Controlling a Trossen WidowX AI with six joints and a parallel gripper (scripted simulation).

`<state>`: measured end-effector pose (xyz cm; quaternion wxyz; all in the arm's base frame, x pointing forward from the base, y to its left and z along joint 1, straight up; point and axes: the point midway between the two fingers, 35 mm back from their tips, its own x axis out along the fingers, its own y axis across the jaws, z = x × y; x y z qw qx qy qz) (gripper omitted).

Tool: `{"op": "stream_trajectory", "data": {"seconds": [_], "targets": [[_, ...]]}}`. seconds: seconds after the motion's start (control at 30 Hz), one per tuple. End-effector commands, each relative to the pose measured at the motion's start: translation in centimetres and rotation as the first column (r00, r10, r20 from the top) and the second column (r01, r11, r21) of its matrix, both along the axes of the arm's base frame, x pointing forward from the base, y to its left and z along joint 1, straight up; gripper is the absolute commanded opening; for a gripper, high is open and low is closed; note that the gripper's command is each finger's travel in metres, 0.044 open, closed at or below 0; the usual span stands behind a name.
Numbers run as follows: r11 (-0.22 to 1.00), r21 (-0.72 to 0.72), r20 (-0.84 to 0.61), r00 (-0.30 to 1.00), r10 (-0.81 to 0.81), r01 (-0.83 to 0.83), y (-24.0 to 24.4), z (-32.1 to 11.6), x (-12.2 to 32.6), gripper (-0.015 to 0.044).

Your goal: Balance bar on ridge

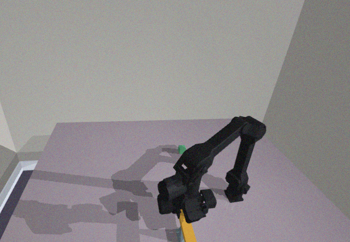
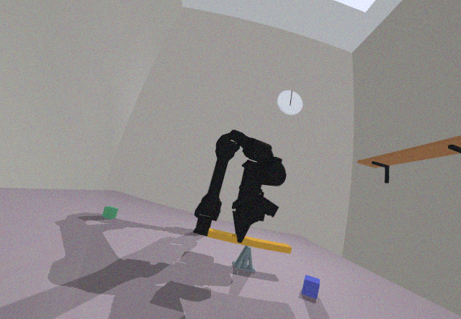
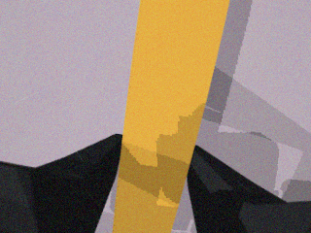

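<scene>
At the far left in the exterior view, a small green block (image 1: 181,149) (image 2: 110,212) with flat sides sits on the pinkish table (image 1: 254,219) (image 2: 372,300) (image 3: 58,63). Next comes the long yellow bar (image 1: 188,229) (image 2: 268,245) (image 3: 175,63), straight and smooth, with square edges. The gripper (image 1: 180,213) (image 2: 240,240) (image 3: 155,148) points down over it, with the bar between its two fingers, one on each long side. The fingers are closed on the bar, touching both its sides. They are black and get thin at the tips. Under the bar is the blue-gray ridge (image 1: 179,234) (image 2: 244,261), pointy on top with thin slanted legs. The bar is up off the table, but whether it touches the ridge is hard to tell. Farthest right on the table is a plain blue block (image 2: 310,287)
</scene>
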<state>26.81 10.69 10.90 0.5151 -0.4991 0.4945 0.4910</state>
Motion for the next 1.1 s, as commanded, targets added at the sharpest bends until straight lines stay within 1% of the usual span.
{"op": "stream_trajectory", "data": {"seconds": [0.0, 0.37, 0.4, 0.77, 1.07], "targets": [[1.000, 0.000, 0.000, 1.000, 0.000, 0.000, 0.00, 0.00, 0.00, 0.0171], [1.000, 0.000, 0.000, 1.000, 0.000, 0.000, 0.00, 0.00, 0.00, 0.0173], [1.000, 0.000, 0.000, 1.000, 0.000, 0.000, 0.00, 0.00, 0.00, 0.0185], [1.000, 0.000, 0.000, 1.000, 0.000, 0.000, 0.00, 0.00, 0.00, 0.0185], [1.000, 0.000, 0.000, 1.000, 0.000, 0.000, 0.00, 0.00, 0.00, 0.0421]]}}
